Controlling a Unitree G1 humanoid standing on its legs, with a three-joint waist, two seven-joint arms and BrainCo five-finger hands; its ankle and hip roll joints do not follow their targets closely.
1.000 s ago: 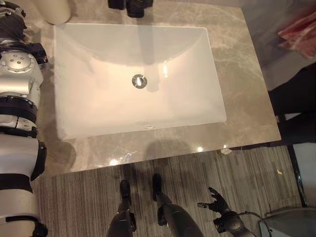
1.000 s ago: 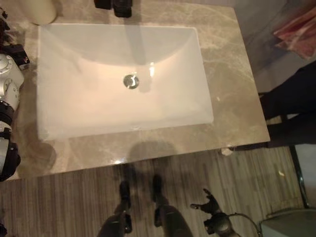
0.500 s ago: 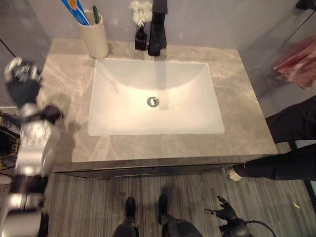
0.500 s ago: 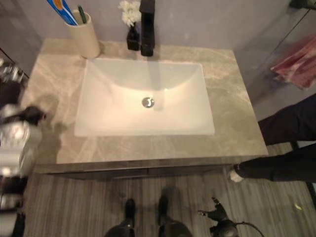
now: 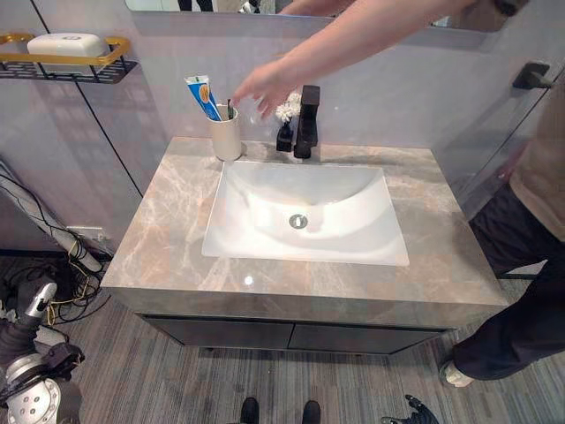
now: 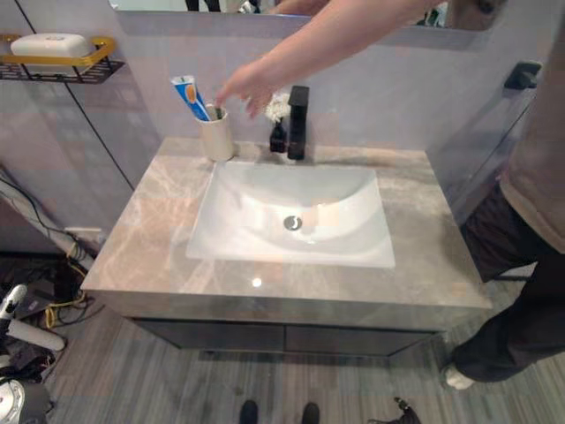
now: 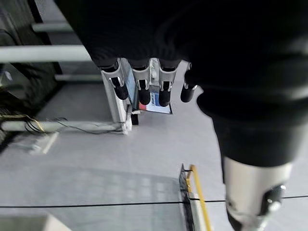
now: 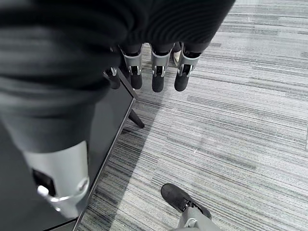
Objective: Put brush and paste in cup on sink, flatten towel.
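1. Grey-brown veined marble forms the counter (image 5: 168, 238) in the left eye view, with a white rectangular sink basin (image 5: 265, 221) sunk into it. At the counter's back left stands a cream cylindrical cup (image 5: 226, 137), holding a blue-and-white toothpaste tube (image 5: 200, 94) and a dark-handled toothbrush (image 5: 229, 109). A person's bare hand (image 5: 258, 88) reaches in just above and beside the cup. A black tap (image 5: 306, 124) stands behind the basin, with a small dark vase of white flowers (image 5: 285, 124) just beside it. A gold-edged wall shelf (image 5: 97, 55) at upper left carries a white soap dish (image 5: 67, 42). The robot's right hand (image 5: 415, 411) shows at the bottom edge, low over the floor.

2. The right eye view shows the same scene; the person's dark trousers (image 6: 512, 291) stand to the right of the counter.

3. In the left wrist view, the left hand (image 7: 139, 86) hangs with fingers straight and apart, holding nothing, facing a pale grey wall.

4. In the right wrist view, the right hand (image 8: 154, 72) hangs with fingers relaxed and empty above grey striped flooring (image 8: 231, 120), beside a dark cabinet panel (image 8: 108, 130).
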